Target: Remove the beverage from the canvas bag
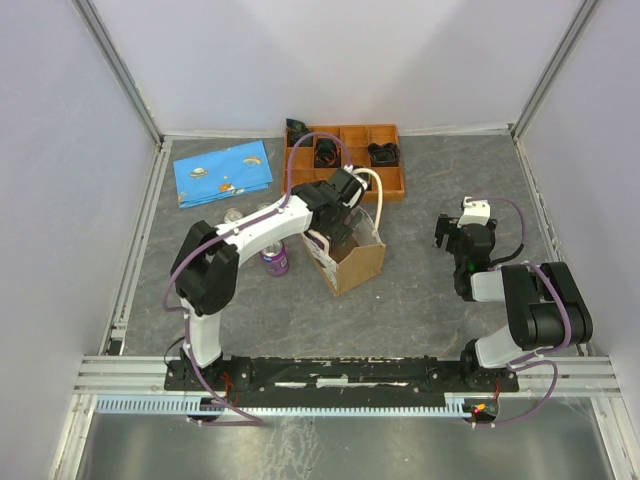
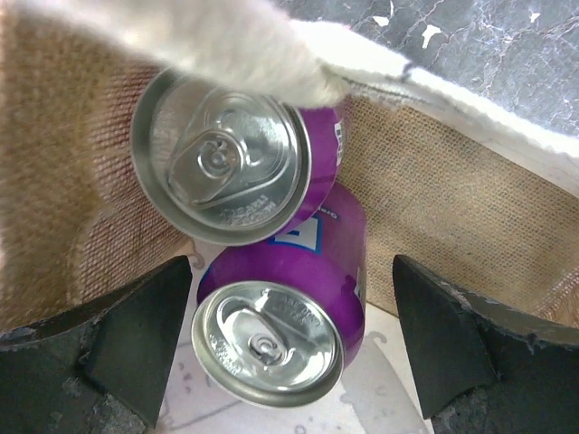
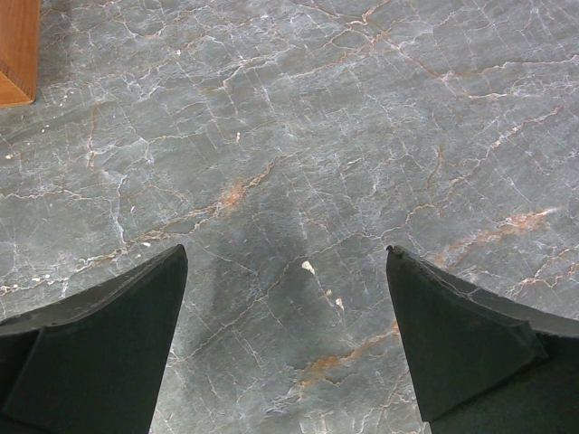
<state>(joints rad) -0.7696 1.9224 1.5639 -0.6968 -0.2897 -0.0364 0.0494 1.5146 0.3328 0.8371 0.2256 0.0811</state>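
Left arm (image 1: 255,230) is reaching across and down into the canvas bag (image 1: 360,265), which is standing open-topped mid-counter (image 1: 430,310), near the orange compartment tray (image 1: 400,165) beyond it. In the left wrist view the left fingers (image 2: 136,344) are hanging spread wide inside the bag mouth, with tan woven wall showing on both sides. They are pinching nothing, and no contact is visible. Two purple beverage cans are sitting in the bag with their pull-tab tops facing the camera. The upper can (image 2: 222,163) is overlapping the lower can (image 2: 280,334) in this view and looks to be touching it. The lower can is lying in the gap between the fingers. A blurred white loop handle (image 2: 271,54) is crossing the top of the frame and covering the upper can's far rim. A third purple can (image 1: 275,260) is standing upright on the counter outside the bag, just to its left under the left arm. A blue printed cloth (image 1: 223,172) is lying at the far left. The right fingers (image 3: 99,353) are also spread, holding nothing, hovering over bare marbled counter well apart from the bag. A corner of the tray is showing at the top left of the right wrist view.
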